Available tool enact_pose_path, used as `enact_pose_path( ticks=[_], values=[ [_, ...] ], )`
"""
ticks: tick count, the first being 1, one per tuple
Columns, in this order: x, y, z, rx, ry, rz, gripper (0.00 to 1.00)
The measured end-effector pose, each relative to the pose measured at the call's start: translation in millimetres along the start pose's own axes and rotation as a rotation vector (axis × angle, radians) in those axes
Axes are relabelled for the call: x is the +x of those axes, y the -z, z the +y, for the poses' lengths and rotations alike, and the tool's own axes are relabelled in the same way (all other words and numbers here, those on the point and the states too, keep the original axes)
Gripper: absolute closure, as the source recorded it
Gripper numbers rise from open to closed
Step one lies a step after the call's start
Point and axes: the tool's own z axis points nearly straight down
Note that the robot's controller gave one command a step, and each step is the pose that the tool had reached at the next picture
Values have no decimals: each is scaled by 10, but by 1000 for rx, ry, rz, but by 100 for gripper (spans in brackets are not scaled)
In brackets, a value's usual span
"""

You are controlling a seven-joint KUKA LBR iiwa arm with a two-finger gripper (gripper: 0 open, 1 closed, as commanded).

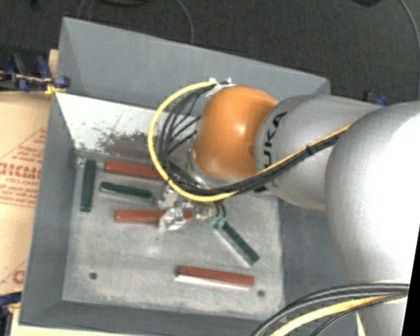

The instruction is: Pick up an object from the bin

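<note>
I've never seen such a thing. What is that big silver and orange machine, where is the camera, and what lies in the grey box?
That is a robot arm reaching in from the right; the orange cover and cables belong to it. One camera looks down, slightly sideways, into a grey metal bin. On its floor lie six short bars. Red-brown: one at the back, one in the middle, one at the front. Dark green: one along the left side, one beside it, one slanted at the right. The arm's tip is low, at the middle red-brown bar's right end. Whether it holds that bar, I cannot tell.
</note>
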Motion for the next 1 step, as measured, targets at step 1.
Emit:
enact_pose_path(
  ticks=[1],
  values=[
    [-41,1833,-99,-1,-25,-15,100]
  ],
)
